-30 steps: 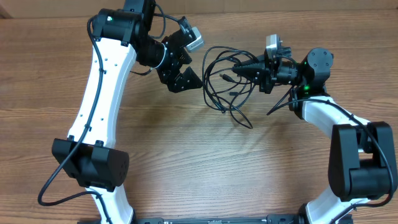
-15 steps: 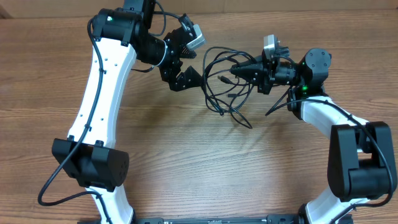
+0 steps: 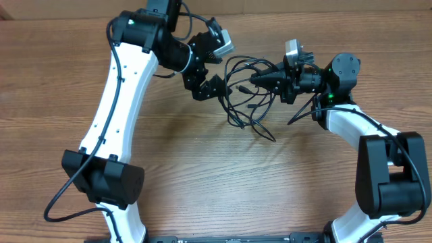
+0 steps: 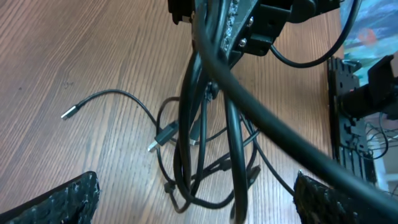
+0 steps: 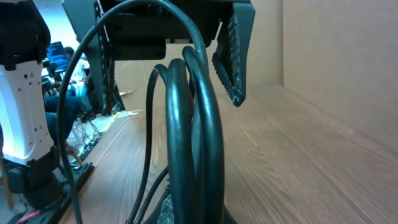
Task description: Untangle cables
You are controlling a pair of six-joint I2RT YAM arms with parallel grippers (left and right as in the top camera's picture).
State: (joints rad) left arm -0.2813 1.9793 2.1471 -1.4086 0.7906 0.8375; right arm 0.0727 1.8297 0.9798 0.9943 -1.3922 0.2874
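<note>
No text, label, brand, number or sign can be read in any of the views.

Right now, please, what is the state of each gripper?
Left gripper: open, holding nothing.
Right gripper: closed on the tangled bundle of thin black cables.
</note>
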